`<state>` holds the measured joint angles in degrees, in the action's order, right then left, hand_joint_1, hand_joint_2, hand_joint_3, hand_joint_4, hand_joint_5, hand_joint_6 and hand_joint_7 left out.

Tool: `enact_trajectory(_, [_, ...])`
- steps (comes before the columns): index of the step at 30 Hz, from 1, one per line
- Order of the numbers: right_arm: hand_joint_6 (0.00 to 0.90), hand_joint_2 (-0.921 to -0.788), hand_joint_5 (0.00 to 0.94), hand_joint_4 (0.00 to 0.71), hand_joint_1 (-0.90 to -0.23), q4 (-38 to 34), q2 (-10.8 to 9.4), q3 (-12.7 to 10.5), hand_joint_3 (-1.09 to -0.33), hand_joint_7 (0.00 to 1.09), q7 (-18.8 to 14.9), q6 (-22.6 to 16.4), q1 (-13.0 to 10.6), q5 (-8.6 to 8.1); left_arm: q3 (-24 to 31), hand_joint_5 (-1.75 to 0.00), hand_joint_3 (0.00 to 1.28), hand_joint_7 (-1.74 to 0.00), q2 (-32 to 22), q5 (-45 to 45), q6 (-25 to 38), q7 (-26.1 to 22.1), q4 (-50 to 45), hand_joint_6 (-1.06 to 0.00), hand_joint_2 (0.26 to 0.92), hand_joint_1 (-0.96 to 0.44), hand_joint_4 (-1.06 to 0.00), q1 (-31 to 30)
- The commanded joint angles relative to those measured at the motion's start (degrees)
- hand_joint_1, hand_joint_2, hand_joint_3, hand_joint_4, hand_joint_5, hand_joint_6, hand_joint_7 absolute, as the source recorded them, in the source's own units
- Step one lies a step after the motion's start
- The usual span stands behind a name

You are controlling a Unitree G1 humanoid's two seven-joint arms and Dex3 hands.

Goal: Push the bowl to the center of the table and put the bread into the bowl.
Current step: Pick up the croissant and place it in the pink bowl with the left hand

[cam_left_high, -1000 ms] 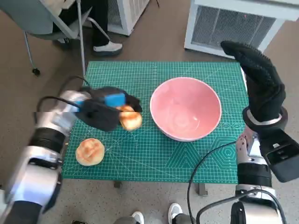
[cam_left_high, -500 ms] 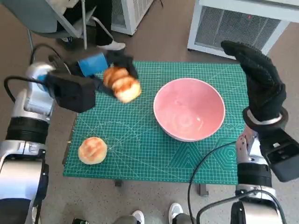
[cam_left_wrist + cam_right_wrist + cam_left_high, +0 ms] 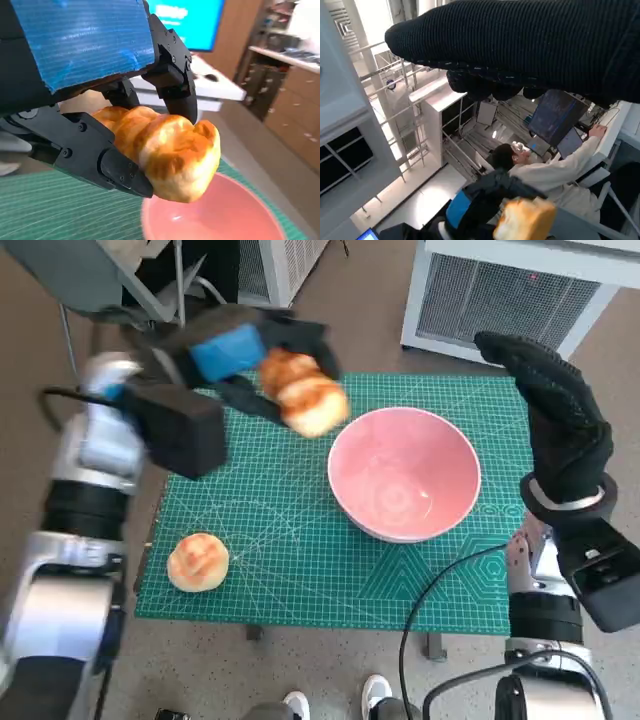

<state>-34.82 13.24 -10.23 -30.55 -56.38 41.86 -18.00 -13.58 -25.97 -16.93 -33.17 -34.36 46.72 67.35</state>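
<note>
My left hand (image 3: 235,355) grips a golden bread roll (image 3: 303,392) and holds it in the air just past the left rim of the pink bowl (image 3: 404,474). In the left wrist view the roll (image 3: 165,150) sits between the black fingers (image 3: 170,75), with the pink bowl (image 3: 215,215) below it. A second, round bread roll (image 3: 197,561) lies on the green mat (image 3: 290,540) near its front left corner. My right hand (image 3: 555,415) in the black glove stands upright by the bowl's right side, holding nothing, fingers together. The right wrist view shows the held roll (image 3: 524,219).
The bowl stands on the mat a little right of its middle. White slatted units (image 3: 510,295) stand beyond the table's far edge, a chair (image 3: 90,280) and a person's foot at far left. A seated person (image 3: 540,170) shows in the right wrist view.
My left hand has lifted the roll off the mat and carried it up and rightward to the bowl's left rim. The right hand, the bowl and the other roll stay put.
</note>
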Motion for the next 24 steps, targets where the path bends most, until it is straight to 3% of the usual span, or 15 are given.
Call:
enact_trajectory(1, [0.332,-0.921,0.0,0.312,-0.605,0.42,-0.04,0.18,-0.723,0.06,-0.02,0.87,-1.51,-0.31,-2.66,-1.14,0.09,-1.22,3.12,-2.87,-1.57,1.86,4.08,-0.68,0.921,0.0,-0.6,3.39])
enact_trajectory(2, [0.332,-0.921,0.0,0.312,-0.605,0.48,-0.08,0.19,-0.723,0.06,0.07,0.84,-1.54,-0.19,-3.23,-1.14,0.09,-1.21,3.8,-3.55,-1.72,2.38,5.22,-0.69,0.921,0.0,-0.59,3.85])
enact_trajectory(4, [0.331,-0.921,0.0,0.312,-0.605,0.55,-0.11,0.18,-0.724,0.06,0.18,0.83,-1.57,-0.09,-4.32,-1.31,0.08,-1.01,5.22,-4.78,-1.91,3.36,7.68,-0.75,0.92,0.0,-0.57,4.79])
enact_trajectory(6, [0.331,-0.921,0.0,0.312,-0.605,0.65,-0.12,0.14,-0.724,0.06,0.22,0.85,-1.66,-0.08,-5.27,-1.31,0.07,-1.0,6.72,-5.83,-1.9,4.23,10.15,-0.74,0.92,0.0,-0.59,5.59])
enact_trajectory(13, [0.329,-0.921,0.0,0.311,-0.602,1.54,0.0,0.02,-0.727,0.06,0.4,1.1,-2.25,-0.07,-7.68,-1.09,0.06,-1.22,10.55,-9.02,-1.98,8.21,15.97,-0.68,0.92,0.0,-0.65,6.74])
enact_trajectory(17, [0.328,-0.921,0.0,0.311,-0.604,1.98,0.09,-0.11,-0.728,0.06,0.76,1.15,-2.64,0.32,-9.26,-1.08,0.06,-1.23,12.39,-10.87,-1.38,10.26,18.42,-0.67,0.92,0.0,-0.66,6.35])
enact_trajectory(20, [0.327,-0.921,0.0,0.312,-0.605,2.3,0.12,-0.12,-0.728,0.06,1.08,1.15,-2.86,0.63,-10.06,-1.18,0.12,-1.28,13.2,-11.59,-0.49,10.24,19.51,-0.6,0.921,0.0,-0.59,5.86])
enact_trajectory(21, [0.327,-0.921,0.0,0.312,-0.605,2.36,0.18,-0.16,-0.728,0.06,1.18,1.07,-2.96,0.66,-10.3,-1.05,0.12,-1.16,13.51,-11.55,0.47,9.06,19.91,-0.54,0.914,0.0,-0.54,5.61])
enact_trajectory(23, [0.327,-0.921,0.001,0.314,-0.606,2.4,0.26,-0.22,-0.729,0.07,1.34,0.96,-3.09,0.71,-10.56,-0.47,0.08,-0.65,13.84,-11.28,1.88,6.89,20.42,-0.41,0.912,-0.02,-0.38,5.32])
enact_trajectory(24, [0.326,-0.921,0.001,0.314,-0.606,2.42,0.27,-0.22,-0.729,0.07,1.41,0.95,-3.13,0.73,-10.59,-0.37,0.07,-0.56,13.85,-11.09,2.25,6.09,20.5,-0.39,0.91,-0.02,-0.34,5.28])
